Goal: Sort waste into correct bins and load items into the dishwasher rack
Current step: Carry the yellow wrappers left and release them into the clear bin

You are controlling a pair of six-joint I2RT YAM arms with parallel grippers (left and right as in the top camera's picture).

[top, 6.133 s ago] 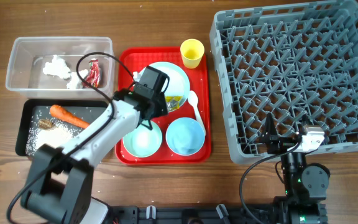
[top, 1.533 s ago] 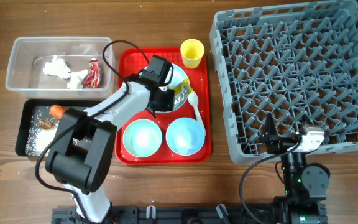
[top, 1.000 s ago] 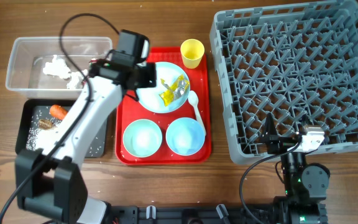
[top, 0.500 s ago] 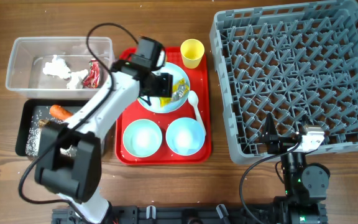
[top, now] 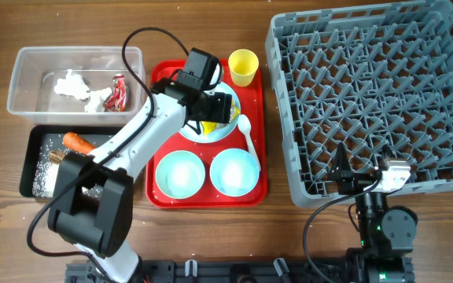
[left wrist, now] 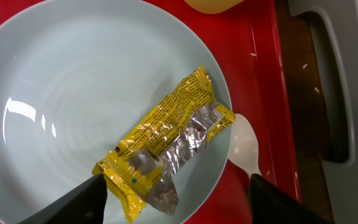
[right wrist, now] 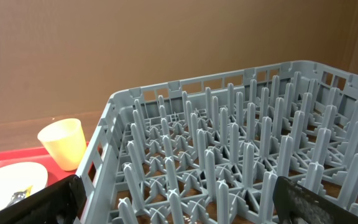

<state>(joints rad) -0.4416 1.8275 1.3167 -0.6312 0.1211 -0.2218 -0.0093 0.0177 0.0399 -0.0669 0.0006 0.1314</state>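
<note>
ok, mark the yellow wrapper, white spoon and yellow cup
yellow wrapper [left wrist: 166, 138]: left wrist view, middle of the crinkled foil.
white spoon [left wrist: 246, 147]: left wrist view, its bowl.
yellow cup [top: 243, 64]: overhead view, inside the open mouth.

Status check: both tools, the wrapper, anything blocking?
Left tool open over yellow wrapper on light-blue plate, not gripping. Right tool open, empty, by rack. Nothing blocking the wrapper.
</note>
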